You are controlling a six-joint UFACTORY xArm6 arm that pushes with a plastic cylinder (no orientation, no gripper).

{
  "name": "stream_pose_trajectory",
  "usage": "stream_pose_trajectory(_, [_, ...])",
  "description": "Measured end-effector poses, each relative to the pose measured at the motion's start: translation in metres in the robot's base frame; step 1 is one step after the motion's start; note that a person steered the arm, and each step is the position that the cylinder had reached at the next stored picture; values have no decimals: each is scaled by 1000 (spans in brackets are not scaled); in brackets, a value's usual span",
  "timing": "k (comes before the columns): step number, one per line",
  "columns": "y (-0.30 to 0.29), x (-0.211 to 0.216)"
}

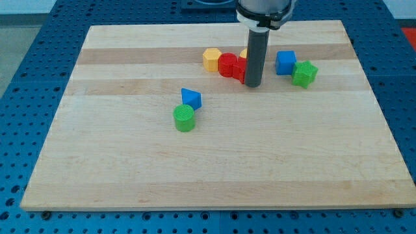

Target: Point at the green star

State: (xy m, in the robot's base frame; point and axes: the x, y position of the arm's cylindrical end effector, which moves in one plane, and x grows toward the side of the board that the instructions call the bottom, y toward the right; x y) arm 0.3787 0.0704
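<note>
Nearest the camera sits the green cylinder (184, 118), with the blue triangular block (191, 98) touching it on its upper right. Taking my tip (253, 84) as landmark: the red blocks (231, 66) lie just to its left, touching or nearly so; a yellow block (211, 59) adjoins them further left. Another yellow piece (244, 53) shows behind the rod, shape probably unreadable. The blue cube (285, 62) stands near on the right, and the green star (304, 73) just beyond it, apart from my tip. The arm carries no jaws. All rest on the wooden board (214, 169).
</note>
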Motion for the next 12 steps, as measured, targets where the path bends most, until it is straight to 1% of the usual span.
stream_pose_trajectory(2, [9,-5])
stream_pose_trajectory(4, [53,-5])
stream_pose_trajectory(5, [53,2])
stream_pose_trajectory(6, [53,33])
stream_pose_trajectory(7, [69,46])
stream_pose_trajectory(9, [132,22])
stream_pose_trajectory(10, [150,-6])
stream_pose_trajectory(12, [145,-88])
